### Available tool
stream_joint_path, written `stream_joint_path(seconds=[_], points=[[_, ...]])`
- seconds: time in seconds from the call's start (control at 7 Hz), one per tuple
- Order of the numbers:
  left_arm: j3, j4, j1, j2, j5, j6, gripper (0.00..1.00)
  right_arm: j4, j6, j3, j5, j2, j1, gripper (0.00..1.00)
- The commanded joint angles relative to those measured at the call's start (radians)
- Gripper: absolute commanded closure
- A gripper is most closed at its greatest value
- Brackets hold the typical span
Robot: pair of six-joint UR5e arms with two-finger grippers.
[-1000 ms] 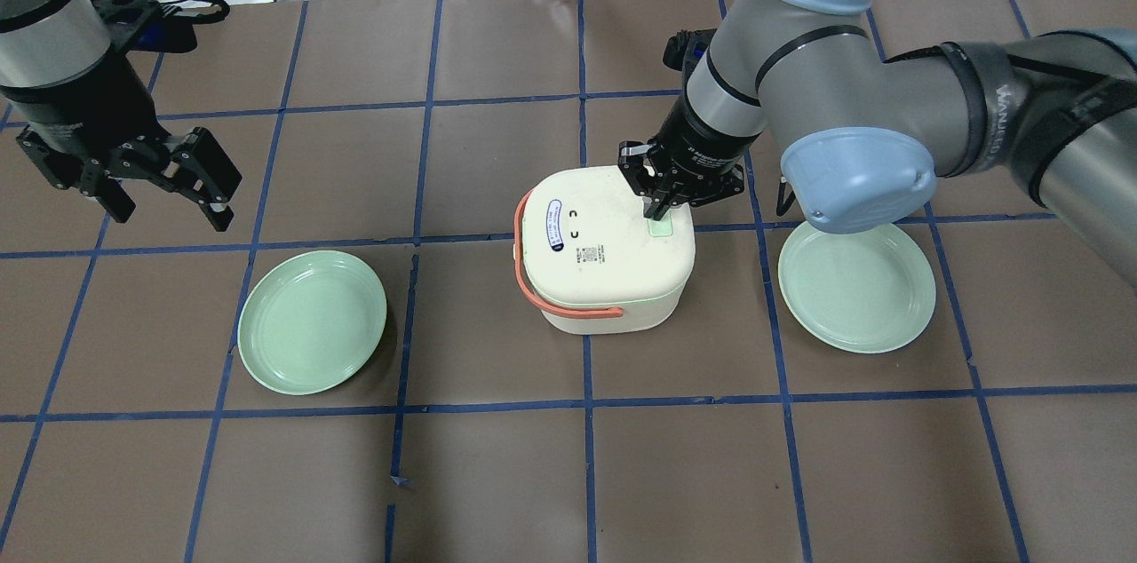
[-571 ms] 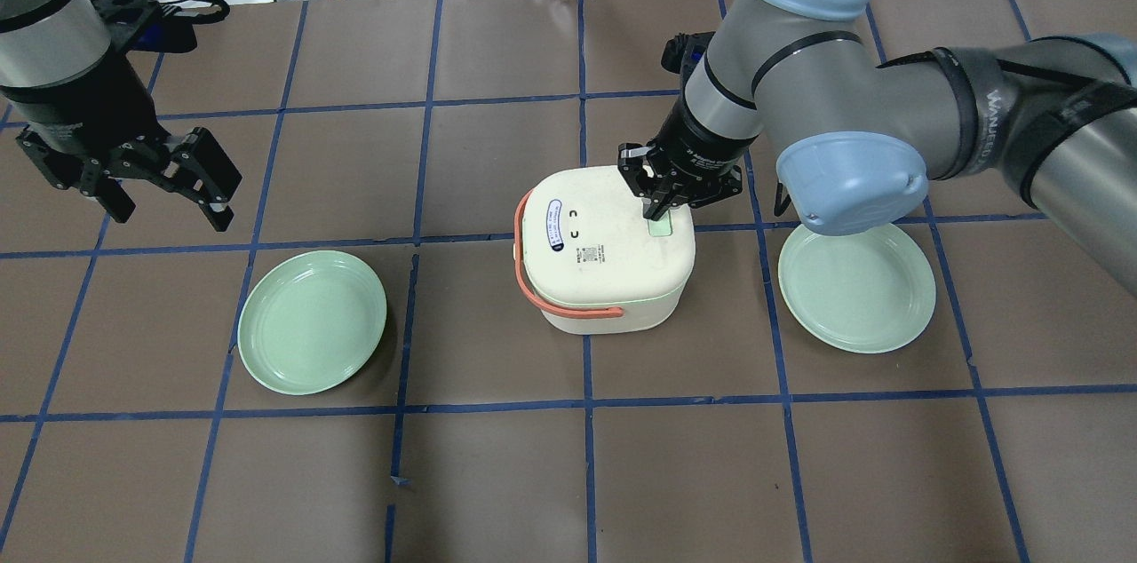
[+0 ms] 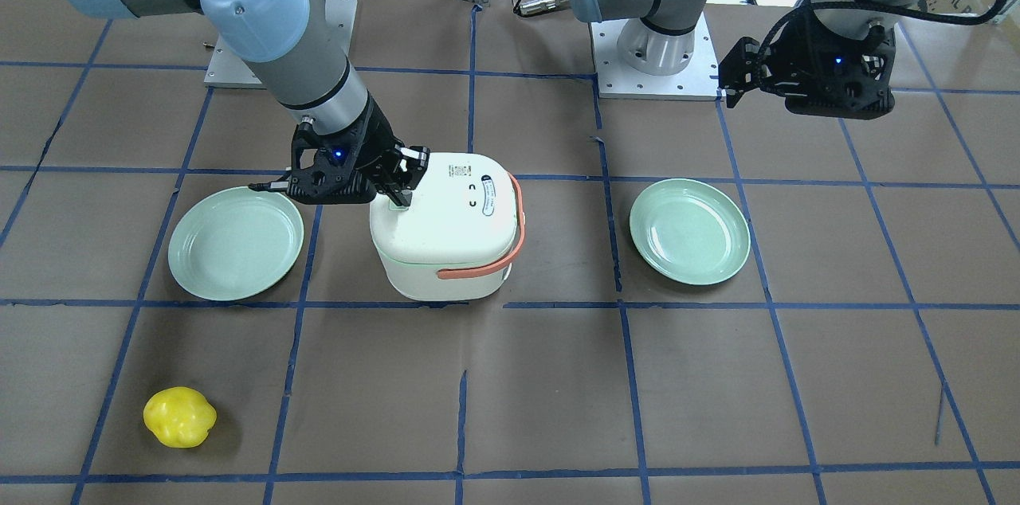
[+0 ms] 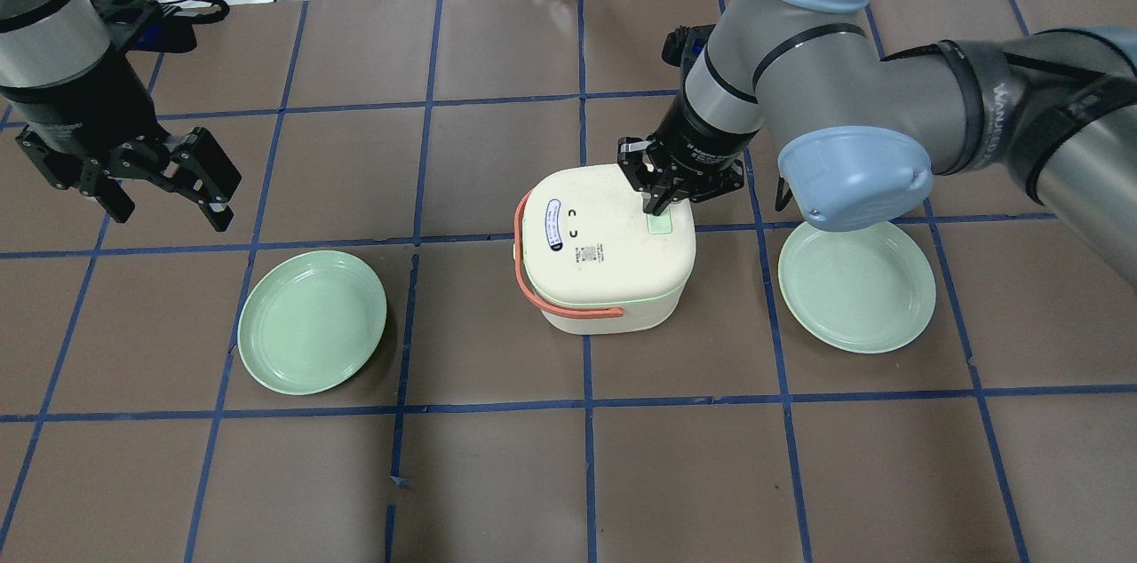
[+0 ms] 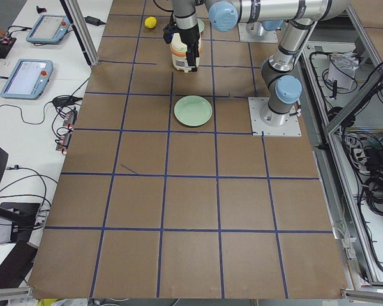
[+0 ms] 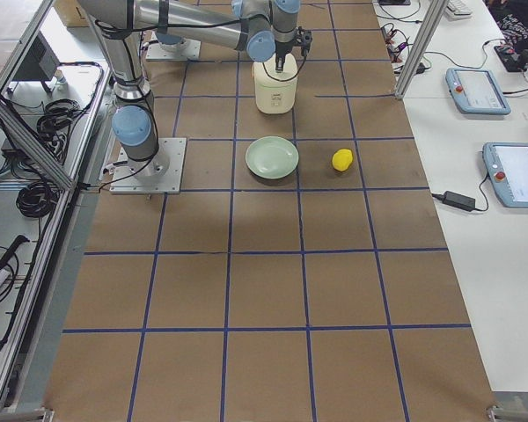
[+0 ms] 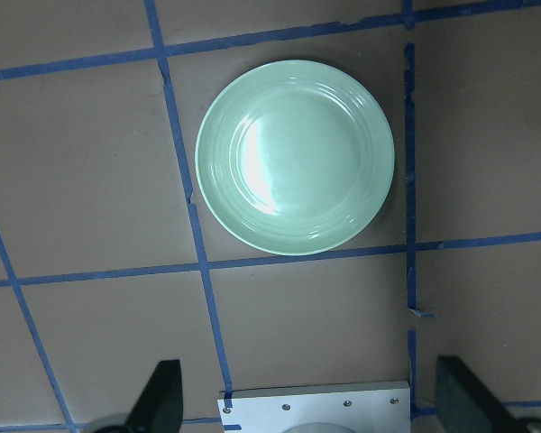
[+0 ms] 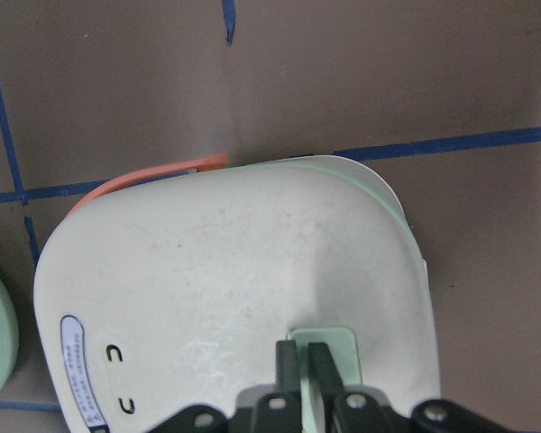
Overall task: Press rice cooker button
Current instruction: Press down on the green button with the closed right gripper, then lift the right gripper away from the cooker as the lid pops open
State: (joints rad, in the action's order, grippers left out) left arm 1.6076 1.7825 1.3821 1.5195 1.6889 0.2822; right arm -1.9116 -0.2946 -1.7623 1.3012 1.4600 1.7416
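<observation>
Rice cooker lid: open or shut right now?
Shut. The lid lies flat on the cooker's body, with no gap showing at the seam. The right gripper, fingers together, is at the green button.

Brown tabletop (image 4: 488,483), blue tape grid (image 4: 586,404); white bench (image 6: 502,281), possibly tablets (image 6: 517,173).

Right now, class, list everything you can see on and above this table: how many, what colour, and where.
cooker: one, cream with orange handle, table centre
button: one, pale green, on cooker lid
plates: two, green, one at cooker's left, one at its right
fruit: one, yellow, far side, robot's right
table: one, brown with blue grid
left pincer: black, open, hovering off to cooker's left
right pincer: black, shut, tips at button
</observation>
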Motion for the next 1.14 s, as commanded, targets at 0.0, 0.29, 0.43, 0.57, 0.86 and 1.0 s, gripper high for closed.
stream_joint_path(seconds=[0.0,0.29,0.43,0.57,0.86,1.0], points=[[0.0,0.0,0.0,0.001,0.0,0.0,0.0,0.109,-0.023,0.177,0.083,0.016,0.009,0.37],[0.0,0.0,0.0,0.001,0.0,0.0,0.0,0.216,0.114,0.257,0.22,0.017,-0.032,0.12],[0.0,0.0,0.0,0.001,0.0,0.0,0.0,0.233,0.215,0.256,0.28,0.02,-0.095,0.06],[0.0,0.0,0.0,0.001,0.0,0.0,0.0,0.235,0.26,0.245,0.279,0.023,-0.134,0.04],[0.0,0.0,0.0,0.001,0.0,0.0,0.0,0.232,0.27,0.206,0.271,0.046,-0.143,0.02],[0.0,0.0,0.0,-0.001,0.0,0.0,0.0,0.224,0.27,0.192,0.268,0.051,-0.142,0.01]])
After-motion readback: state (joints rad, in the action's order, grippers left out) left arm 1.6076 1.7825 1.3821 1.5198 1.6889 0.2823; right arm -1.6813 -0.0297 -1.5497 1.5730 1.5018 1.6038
